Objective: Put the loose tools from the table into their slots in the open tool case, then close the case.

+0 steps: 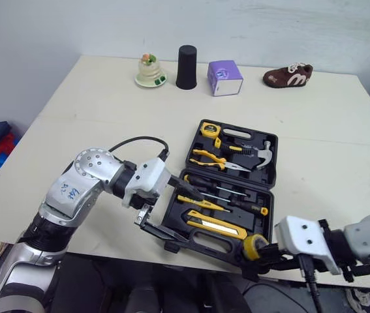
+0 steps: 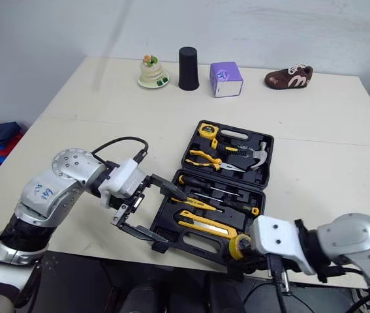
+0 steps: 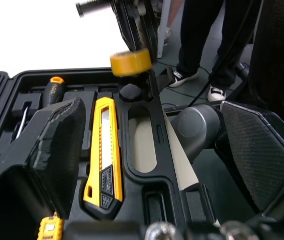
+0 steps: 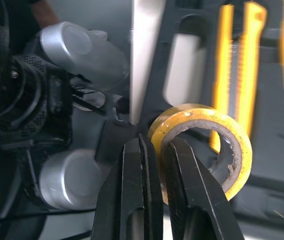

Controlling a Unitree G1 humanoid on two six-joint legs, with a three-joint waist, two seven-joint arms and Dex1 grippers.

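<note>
Right gripper (image 1: 263, 253): nearest to me, at the tool case's (image 1: 204, 242) 5 o'clock. The fingers (image 4: 131, 200) are almost together and pinch the wall of the yellow tape roll (image 1: 255, 246), one inside the ring and one outside.
Tape roll: at the case's near rim, not yet seated.
Left gripper (image 1: 186, 222): at the case's 7 o'clock, spread wide and empty, straddling the near left corner.
Case contents: utility knife (image 1: 214, 225), pliers (image 1: 214, 160) and hammer (image 1: 260, 156) are seated.
Step in hand: seating the roll. I would carry it inward toward 11 o'clock, lay it flat over its recess, and release only once it bottoms out. The left arm must clear before the lid closes.
Surface: cream table (image 1: 74, 130), with the case at its near edge.
Room: at 12 o'clock stand a black cup (image 1: 186, 66), a purple box (image 1: 225, 78) and a brown shoe (image 1: 289, 75), with a white wall behind. A person's legs (image 3: 202, 40) stand nearby.
</note>
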